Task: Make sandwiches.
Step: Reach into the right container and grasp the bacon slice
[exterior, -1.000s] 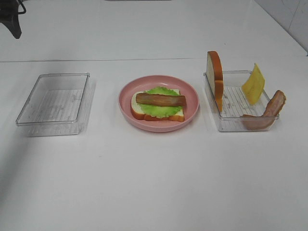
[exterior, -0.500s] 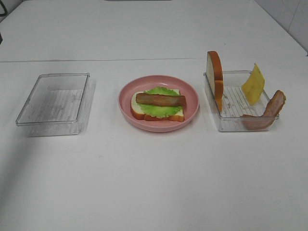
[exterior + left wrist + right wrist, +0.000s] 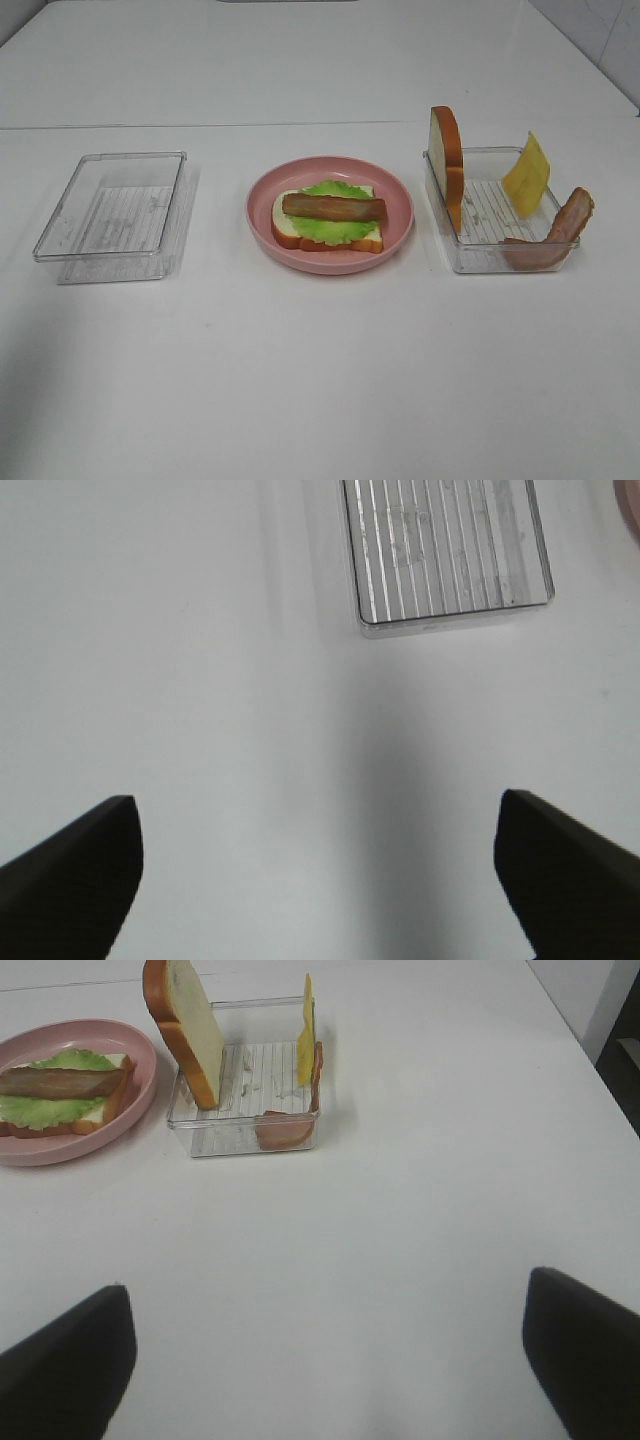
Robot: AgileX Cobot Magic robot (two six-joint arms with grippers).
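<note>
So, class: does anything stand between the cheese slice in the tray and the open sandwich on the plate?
Yes: the upright bread slice, at the tray's plate-side wall, stands between the cheese slice and the pink plate.

- Plate [image 3: 262, 200]: pink.
- Lettuce leaf [image 3: 345, 229]: green.
- Bacon strip [image 3: 333, 207]: reddish-brown.
- Bread slice [image 3: 448, 165]: white, orange-brown crust.
- Cheese slice [image 3: 527, 175]: yellow.
- Left tray [image 3: 110, 215]: clear, ribbed floor lines.
- Worktop [image 3: 320, 380]: plain white.
</note>
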